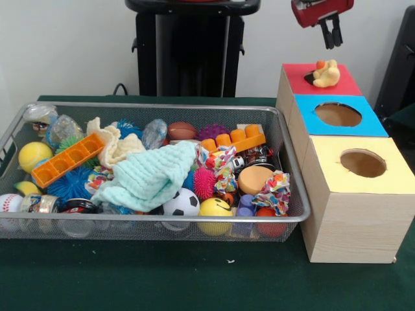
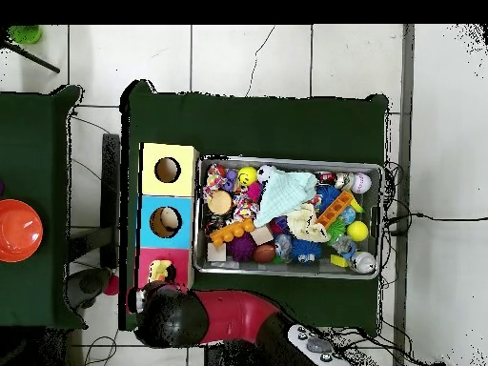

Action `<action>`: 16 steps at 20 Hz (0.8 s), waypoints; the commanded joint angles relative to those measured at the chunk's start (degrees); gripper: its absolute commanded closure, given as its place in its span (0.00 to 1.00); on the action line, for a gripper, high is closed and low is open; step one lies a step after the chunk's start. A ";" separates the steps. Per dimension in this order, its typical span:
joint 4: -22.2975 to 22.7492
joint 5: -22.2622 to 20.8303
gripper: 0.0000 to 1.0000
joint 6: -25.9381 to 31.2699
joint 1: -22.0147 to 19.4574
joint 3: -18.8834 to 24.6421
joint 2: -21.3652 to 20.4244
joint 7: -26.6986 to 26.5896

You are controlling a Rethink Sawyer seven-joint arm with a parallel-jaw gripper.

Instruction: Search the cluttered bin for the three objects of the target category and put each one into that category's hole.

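My gripper (image 1: 333,40) hung above the red-topped box (image 1: 322,82), its two black fingers close together and holding nothing that I could see. Directly below it a yellow duck toy (image 1: 326,75) lay on the red top, apparently over the hole, whose dark edge showed beside it. I judged the duck had not gone in, so the step in hand was to get it through: come straight down on it, nudge or re-grip it so its narrow side faced the opening, and avoid pushing it sideways off the box toward the blue-topped box (image 1: 337,115) next door.

Beyond that stood the yellow-topped box (image 1: 360,163), its round hole clear. Beside the row of boxes lay the bin (image 1: 162,105), the wire-mesh basket on the green table (image 1: 194,278), heaped with balls, a mint-green cloth (image 1: 149,176), an orange tray (image 1: 67,159) and crinkled, colourful wrappers. From the overhead view my arm (image 2: 229,316) reached across to the red box, well apart from the bin. For the next search I would lift the cloth aside first, since it hid much of the middle.
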 commanded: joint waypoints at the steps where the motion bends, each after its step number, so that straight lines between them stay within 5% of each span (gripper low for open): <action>1: -4.09 1.06 1.00 -1.80 0.36 -2.11 0.75 10.63; 16: -5.83 -0.31 1.00 -7.26 2.58 -4.52 4.97 10.48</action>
